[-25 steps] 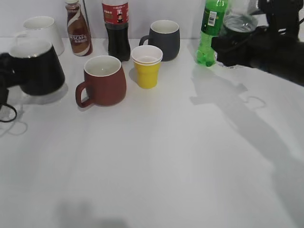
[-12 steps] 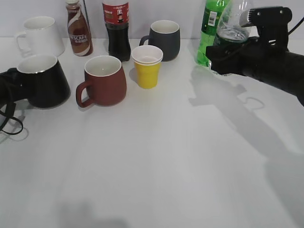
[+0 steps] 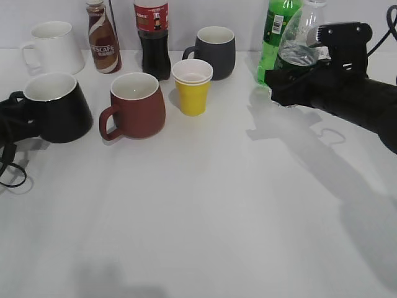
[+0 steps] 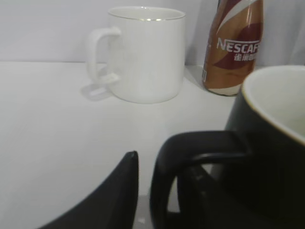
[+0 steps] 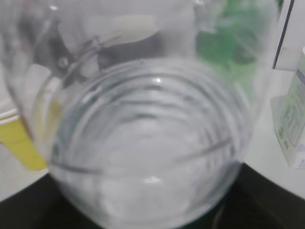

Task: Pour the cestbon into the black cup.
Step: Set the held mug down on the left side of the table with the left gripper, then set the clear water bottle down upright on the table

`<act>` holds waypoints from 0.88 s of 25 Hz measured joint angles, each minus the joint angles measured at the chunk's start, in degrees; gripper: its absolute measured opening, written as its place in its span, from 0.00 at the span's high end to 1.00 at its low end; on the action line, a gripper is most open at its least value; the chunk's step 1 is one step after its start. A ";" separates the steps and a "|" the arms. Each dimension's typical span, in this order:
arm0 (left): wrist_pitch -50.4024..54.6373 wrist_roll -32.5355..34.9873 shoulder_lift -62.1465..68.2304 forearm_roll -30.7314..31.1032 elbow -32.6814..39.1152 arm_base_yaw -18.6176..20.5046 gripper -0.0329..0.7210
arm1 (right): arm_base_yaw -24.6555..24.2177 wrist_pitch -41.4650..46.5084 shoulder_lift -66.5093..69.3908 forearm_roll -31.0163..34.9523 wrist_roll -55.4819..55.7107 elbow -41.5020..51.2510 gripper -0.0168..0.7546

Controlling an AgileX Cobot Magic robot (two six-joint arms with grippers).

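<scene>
- Exterior view: I had the cestbon [image 3: 302, 38] in my right pincer [image 3: 291, 79], clamped about its lower body at the far right of the tabletop [image 3: 205, 205], upright and just in front of the bright green soda bottle [image 3: 276, 31]. The black cup [image 3: 57, 105] sat at the far left, well apart from the bottle, so I judged both grasps made and the carry and the pour already over. The cup was glossy with a white inside; the bottle was clear ribbed plastic.
- Left wrist view: my left pincer [image 4: 157, 191] straddled the cup's loop handle [image 4: 190, 157], one dark finger each side; I could not tell whether it gripped.
- Right wrist view: the bottle's blurred ribs filled the frame, water inside, the pincer tight around it.
</scene>
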 joint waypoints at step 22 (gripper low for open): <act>2.40 -0.05 -6.83 1.99 7.00 0.00 0.56 | 0.00 -5.27 4.86 1.94 -0.98 0.00 0.37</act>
